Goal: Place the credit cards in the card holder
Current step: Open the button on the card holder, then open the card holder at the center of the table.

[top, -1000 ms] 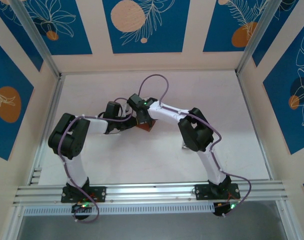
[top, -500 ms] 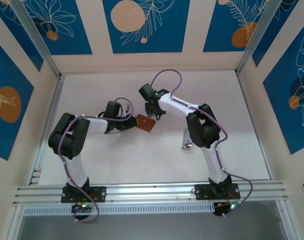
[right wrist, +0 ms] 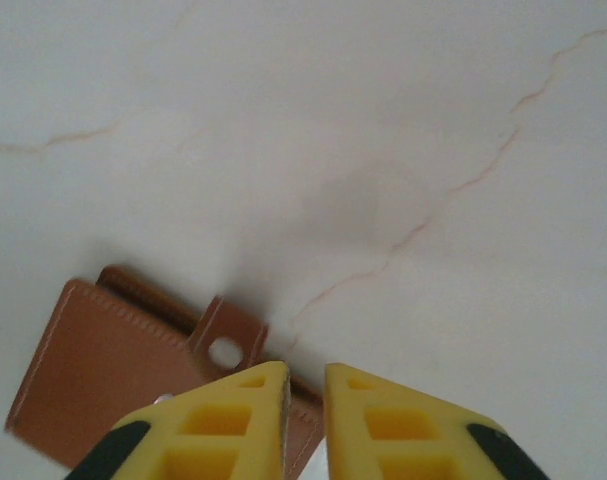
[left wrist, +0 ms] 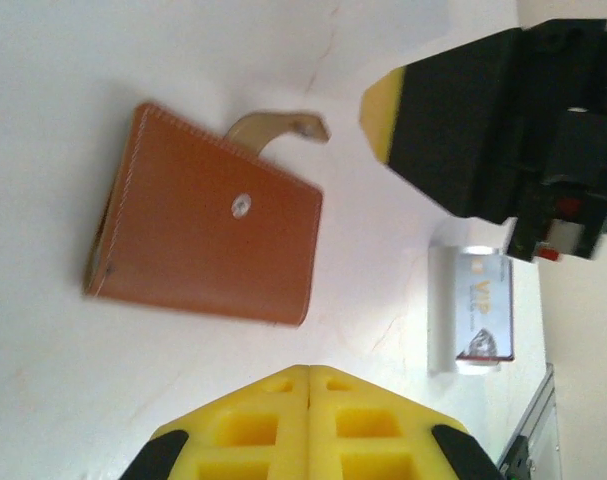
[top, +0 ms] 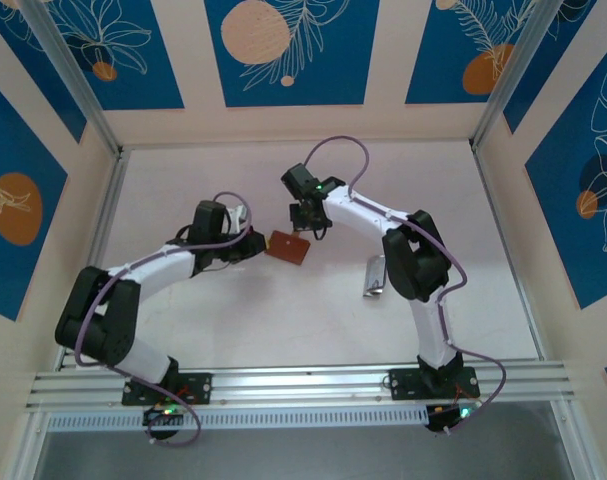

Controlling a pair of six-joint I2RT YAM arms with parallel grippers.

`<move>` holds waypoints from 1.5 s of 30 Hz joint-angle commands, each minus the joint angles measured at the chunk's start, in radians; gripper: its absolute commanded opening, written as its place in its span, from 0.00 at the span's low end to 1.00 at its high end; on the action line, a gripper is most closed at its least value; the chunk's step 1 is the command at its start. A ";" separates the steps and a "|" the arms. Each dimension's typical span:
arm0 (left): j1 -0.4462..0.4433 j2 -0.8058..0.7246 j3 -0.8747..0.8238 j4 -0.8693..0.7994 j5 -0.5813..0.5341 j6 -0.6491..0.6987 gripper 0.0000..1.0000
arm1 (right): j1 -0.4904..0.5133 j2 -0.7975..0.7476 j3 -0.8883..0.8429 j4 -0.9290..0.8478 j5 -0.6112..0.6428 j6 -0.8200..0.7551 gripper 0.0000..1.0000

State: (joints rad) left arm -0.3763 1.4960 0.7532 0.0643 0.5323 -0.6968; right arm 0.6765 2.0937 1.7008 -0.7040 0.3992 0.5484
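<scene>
The card holder [top: 288, 247] is lying folded shut near the middle of the white worktop [top: 233, 320]. Its snap tab [left wrist: 279, 124] is undone and curling off the far edge.

The left arm [top: 153, 265] is standing bent out to its own side, its forearm angling inward. The left end effector [top: 254, 245] is pointing at the card holder's left edge from just beside it. In the left wrist view its yellow fingers [left wrist: 253, 430] are pressing flat together with nothing between them.

The right arm [top: 418, 270] is standing folded at the elbow, its forearm slanting inward and away. The right end effector [top: 308, 222] is hanging nose-down just beyond the card holder's far edge. In its own camera the two fingers are sitting a thin slit apart over the tab side, gripping nothing. Whether they are touching the leather I cannot tell.

A silvery credit card [left wrist: 470, 318] is lying flat on the right, well apart from the card holder and just beside the right arm's elbow.

The closed cover is hiding the card holder's pockets, so only the brown outside and its metal stud [left wrist: 241, 205] are showing. The lower frame edge is cutting off both sets of fingers in the wrist views, and the right fingers are covering the card holder's near corner. The credit card's smaller print is blurring out, and I cannot tell whether one card or a small stack is lying there.
</scene>
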 commanded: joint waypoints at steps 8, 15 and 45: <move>-0.060 0.043 -0.087 -0.031 -0.040 -0.002 0.00 | 0.068 0.063 0.110 -0.063 -0.125 -0.095 0.00; -0.079 0.128 -0.029 -0.021 -0.047 -0.004 0.00 | 0.014 0.165 0.248 -0.177 -0.052 -0.044 0.00; -0.096 0.183 0.012 -0.068 -0.127 0.014 0.00 | 0.019 0.335 0.445 -0.490 -0.075 0.032 0.00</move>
State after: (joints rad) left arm -0.4606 1.6627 0.7704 0.0097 0.4210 -0.6971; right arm 0.6926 2.4145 2.1735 -1.1671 0.3363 0.5430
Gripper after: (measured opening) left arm 0.041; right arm 0.053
